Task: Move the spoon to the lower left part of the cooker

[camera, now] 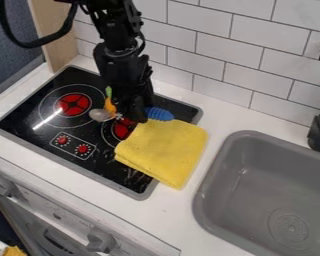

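Note:
The black gripper [132, 111] hangs down over the back right part of the black cooker [30, 107], in front of the middle of the spoon [100, 115]. To its left shows the spoon's silver bowl, and its thick blue handle sticks out to its right, just behind the yellow cloth. The part between bowl and handle is mostly hidden by the gripper. Whether the gripper holds the spoon cannot be made out.
A folded yellow cloth [164, 150] covers the cooker's right part and overhangs its edge. An orange thing with a green end [109, 103] lies behind the spoon's bowl. A grey sink [256, 172] is at the right, a tiled wall [236, 55] behind.

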Available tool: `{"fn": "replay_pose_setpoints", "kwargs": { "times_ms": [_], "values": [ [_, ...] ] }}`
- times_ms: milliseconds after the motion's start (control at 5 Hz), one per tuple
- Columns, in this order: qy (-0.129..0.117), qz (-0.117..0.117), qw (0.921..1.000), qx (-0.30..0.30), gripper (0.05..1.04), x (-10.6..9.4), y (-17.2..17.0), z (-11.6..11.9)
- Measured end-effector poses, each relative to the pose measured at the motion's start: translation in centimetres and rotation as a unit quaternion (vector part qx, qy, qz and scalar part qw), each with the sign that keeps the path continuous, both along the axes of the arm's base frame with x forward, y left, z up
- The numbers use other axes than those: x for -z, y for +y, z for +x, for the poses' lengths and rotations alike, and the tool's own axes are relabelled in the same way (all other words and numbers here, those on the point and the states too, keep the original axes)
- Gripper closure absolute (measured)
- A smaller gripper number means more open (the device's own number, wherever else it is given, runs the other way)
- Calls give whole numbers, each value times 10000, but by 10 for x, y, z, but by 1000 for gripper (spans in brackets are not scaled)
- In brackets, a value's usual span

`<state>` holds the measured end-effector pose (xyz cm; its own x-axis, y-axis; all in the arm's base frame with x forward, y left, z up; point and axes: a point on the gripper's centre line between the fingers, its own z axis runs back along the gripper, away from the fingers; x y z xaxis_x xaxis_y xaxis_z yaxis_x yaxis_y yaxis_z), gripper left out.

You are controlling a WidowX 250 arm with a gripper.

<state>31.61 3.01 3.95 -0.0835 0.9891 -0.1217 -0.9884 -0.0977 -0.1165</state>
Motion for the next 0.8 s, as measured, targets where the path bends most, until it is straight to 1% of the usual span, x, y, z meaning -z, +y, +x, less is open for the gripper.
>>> {"fn": "replay_pose_setpoints", "kwargs": {
  "times_ms": [200, 400, 600, 800],
  "values": [
    [4, -18, 10000, -6, 708, 5, 1, 10],
    [-88, 79, 9999, 54, 708, 2, 5, 23],
    [-113, 203, 9995, 234, 708, -1, 2, 31],
    [17, 439, 9987, 244, 708, 0, 5, 16]
  ]
}}
